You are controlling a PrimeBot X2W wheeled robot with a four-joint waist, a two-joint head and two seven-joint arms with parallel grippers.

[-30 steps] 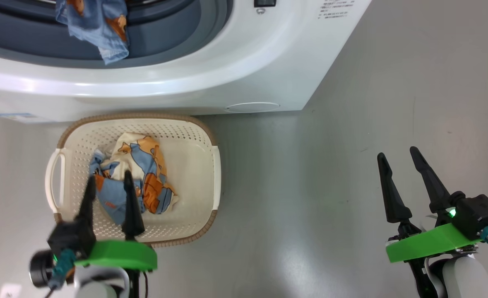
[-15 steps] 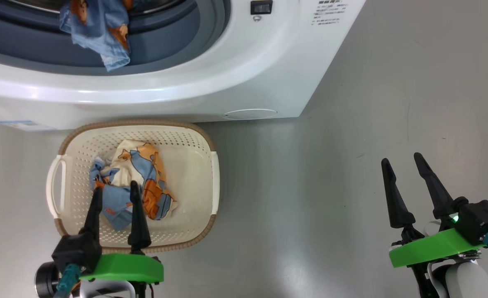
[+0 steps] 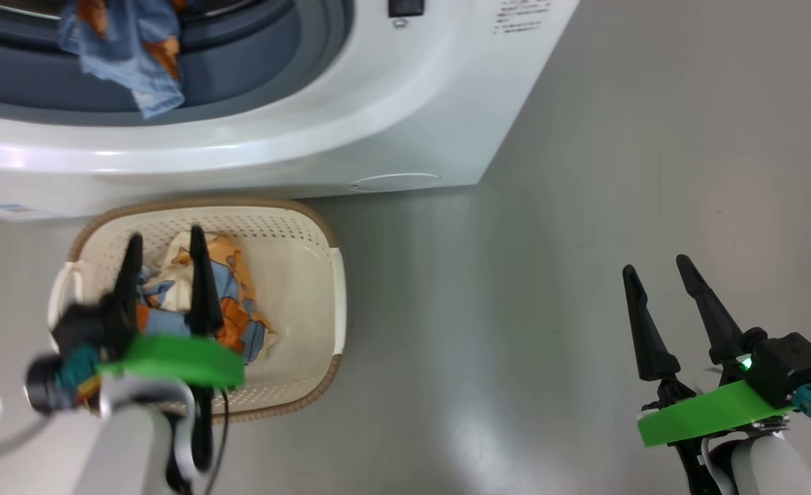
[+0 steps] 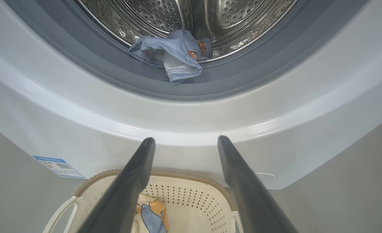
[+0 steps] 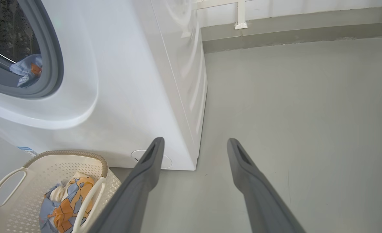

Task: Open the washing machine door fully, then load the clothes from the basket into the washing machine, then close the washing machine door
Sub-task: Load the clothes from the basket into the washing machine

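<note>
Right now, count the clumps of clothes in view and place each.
2. One blue garment hangs over the gasket of the washing machine; one bunch lies in the basket. More may hide inside it.

A laundry corner of a plain utility space is suggested. A large white front-loading washing machine (image 3: 391,124) is seen standing directly on a smooth, bare grey floor (image 3: 584,240), with its steel drum (image 4: 165,16) exposed. A cream perforated basket (image 3: 309,275) of printed clothes (image 3: 230,275) is set just before it. A pale wall (image 5: 291,6) with a grey skirting band (image 5: 307,29) is seen behind.
</note>
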